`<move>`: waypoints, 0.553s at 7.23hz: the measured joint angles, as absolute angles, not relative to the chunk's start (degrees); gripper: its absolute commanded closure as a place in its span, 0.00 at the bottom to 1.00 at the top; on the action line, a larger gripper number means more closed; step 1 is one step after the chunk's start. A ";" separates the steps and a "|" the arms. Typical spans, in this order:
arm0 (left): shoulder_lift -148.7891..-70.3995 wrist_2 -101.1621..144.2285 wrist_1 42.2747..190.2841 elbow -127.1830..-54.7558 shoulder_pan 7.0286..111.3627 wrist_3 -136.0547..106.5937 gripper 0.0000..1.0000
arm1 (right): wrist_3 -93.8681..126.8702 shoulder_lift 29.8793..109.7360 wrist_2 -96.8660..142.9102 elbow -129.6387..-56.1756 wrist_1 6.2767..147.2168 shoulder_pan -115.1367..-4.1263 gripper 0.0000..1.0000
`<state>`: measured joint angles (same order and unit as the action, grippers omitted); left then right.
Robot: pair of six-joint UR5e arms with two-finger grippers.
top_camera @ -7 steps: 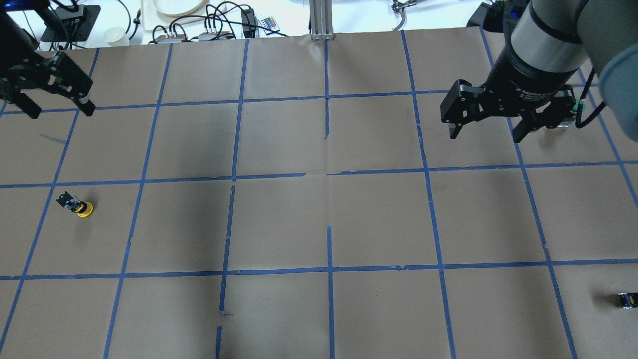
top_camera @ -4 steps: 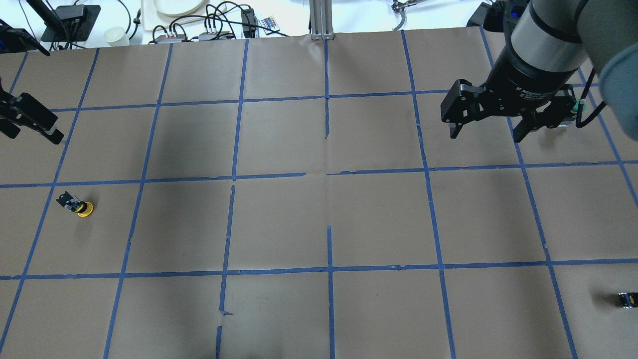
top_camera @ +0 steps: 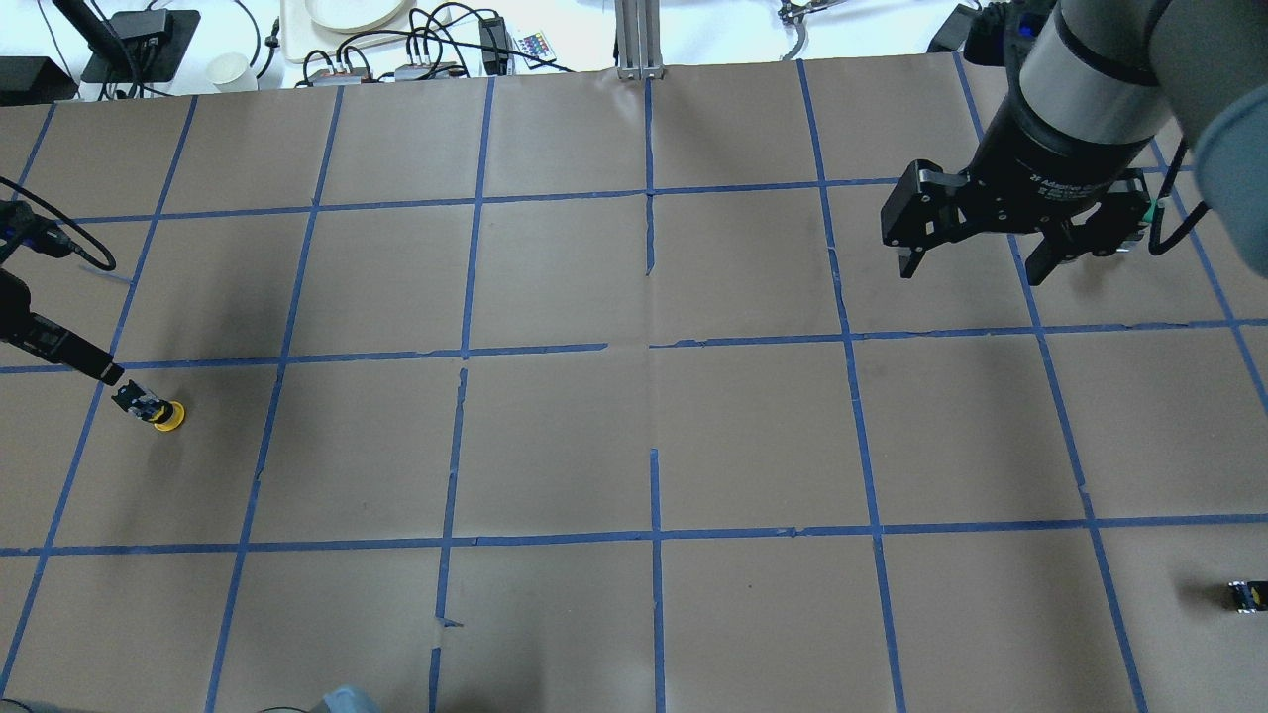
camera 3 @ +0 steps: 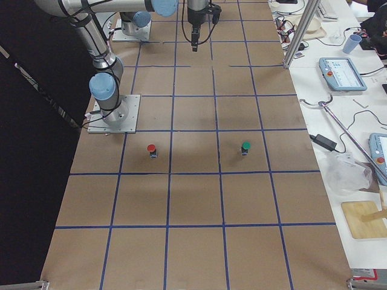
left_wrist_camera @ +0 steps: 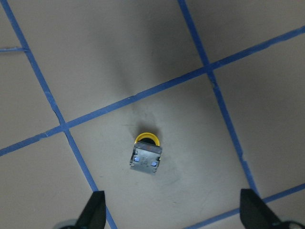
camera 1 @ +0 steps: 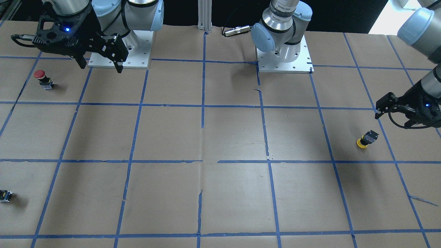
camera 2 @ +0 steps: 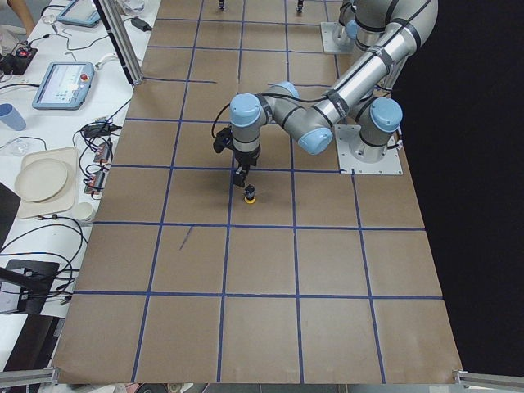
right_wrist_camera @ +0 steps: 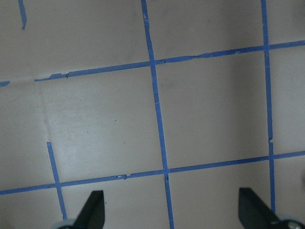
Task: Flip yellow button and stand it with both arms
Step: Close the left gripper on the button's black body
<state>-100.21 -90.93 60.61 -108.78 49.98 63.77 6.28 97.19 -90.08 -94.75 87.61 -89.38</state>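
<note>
The yellow button [top_camera: 158,408] stands cap-down on the brown paper at the table's left side, with its black-and-metal body pointing up. It also shows in the front view [camera 1: 366,139] and in the left wrist view [left_wrist_camera: 147,155]. My left gripper [camera 1: 392,119] is open and empty; it hovers just above and beside the button and does not touch it. Only one of its fingers [top_camera: 74,352] shows overhead. In the left wrist view [left_wrist_camera: 174,212] the button lies ahead of the open fingertips. My right gripper [top_camera: 973,269] is open and empty, high over the far right.
A red-capped button [camera 1: 40,76] stands near the right arm's base. A green-capped button [camera 3: 245,147] stands beside it, partly hidden overhead behind the right gripper. Overhead, only the red-capped button's body shows at the near right edge. Cables and gear sit beyond the table's far edge.
My left gripper has moved down from the far left corner and now hangs next to the yellow button. The right gripper has barely shifted. The button has not moved.
</note>
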 measured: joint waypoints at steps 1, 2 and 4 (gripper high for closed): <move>-101.17 -90.66 58.84 -110.40 49.00 64.53 0.02 | 6.29 97.16 -90.02 -94.75 87.80 -89.45 0.00; -101.96 -90.12 58.19 -111.07 48.55 64.75 0.02 | 6.36 97.13 -89.85 -94.75 87.91 -89.51 0.00; -104.25 -89.27 57.35 -111.17 48.32 63.09 0.02 | 6.31 97.15 -89.76 -94.75 87.60 -89.54 0.00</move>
